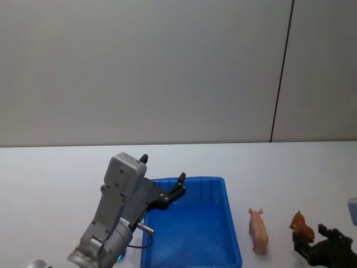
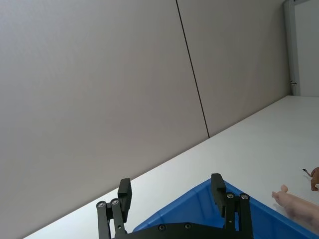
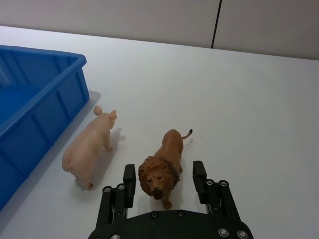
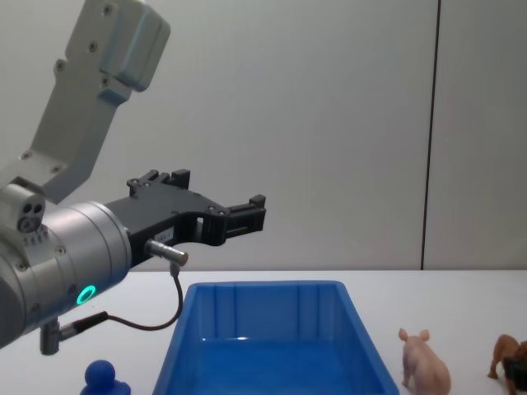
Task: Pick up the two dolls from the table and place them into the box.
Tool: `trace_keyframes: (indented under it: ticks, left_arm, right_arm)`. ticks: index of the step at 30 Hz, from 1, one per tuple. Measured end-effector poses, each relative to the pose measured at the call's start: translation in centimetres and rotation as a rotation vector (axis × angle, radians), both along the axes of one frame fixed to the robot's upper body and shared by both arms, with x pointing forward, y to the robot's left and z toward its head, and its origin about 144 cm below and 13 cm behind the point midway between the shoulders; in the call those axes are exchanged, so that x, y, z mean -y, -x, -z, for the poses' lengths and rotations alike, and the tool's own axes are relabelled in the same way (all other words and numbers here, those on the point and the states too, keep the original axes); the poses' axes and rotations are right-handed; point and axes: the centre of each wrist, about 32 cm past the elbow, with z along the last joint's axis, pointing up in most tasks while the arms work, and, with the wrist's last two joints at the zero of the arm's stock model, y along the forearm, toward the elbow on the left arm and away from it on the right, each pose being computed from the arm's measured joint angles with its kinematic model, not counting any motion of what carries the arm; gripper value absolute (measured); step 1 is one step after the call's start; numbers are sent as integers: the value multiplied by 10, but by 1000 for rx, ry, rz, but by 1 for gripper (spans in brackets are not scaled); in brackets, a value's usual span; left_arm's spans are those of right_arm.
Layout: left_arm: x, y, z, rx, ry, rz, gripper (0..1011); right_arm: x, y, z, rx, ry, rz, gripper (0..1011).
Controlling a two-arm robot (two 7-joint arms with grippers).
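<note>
Two grippers, both spread: right gripper (image 3: 164,168), cropped in head view, straddles lion (image 3: 168,149), apparently w/o contact; left gripper (image 2: 170,181) above box (image 1: 195,180).

We take this for a robotics lab or test room. A bare white counter (image 1: 56,167) stands against a plain grey panelled wall (image 1: 139,67) with one dark vertical seam (image 1: 281,72). A grey machine arm (image 4: 58,255) with a glowing green status ring reaches over it. A blue plastic box (image 1: 195,223), a toy pig (image 1: 258,230) and a toy lion (image 1: 301,223) look like staged props.
</note>
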Motion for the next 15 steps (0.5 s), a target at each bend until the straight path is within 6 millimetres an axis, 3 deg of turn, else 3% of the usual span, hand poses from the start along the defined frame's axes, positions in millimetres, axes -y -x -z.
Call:
trace_keyframes:
  ticks: [8, 15]
  left_arm:
    - [0, 0, 0, 0, 0, 0, 1001]
    - [0, 0, 0, 0, 0, 0, 1001]
  right_arm:
    - [0, -3, 3, -9, -12, 3, 491]
    - [-1, -5, 2, 12, -16, -1, 428]
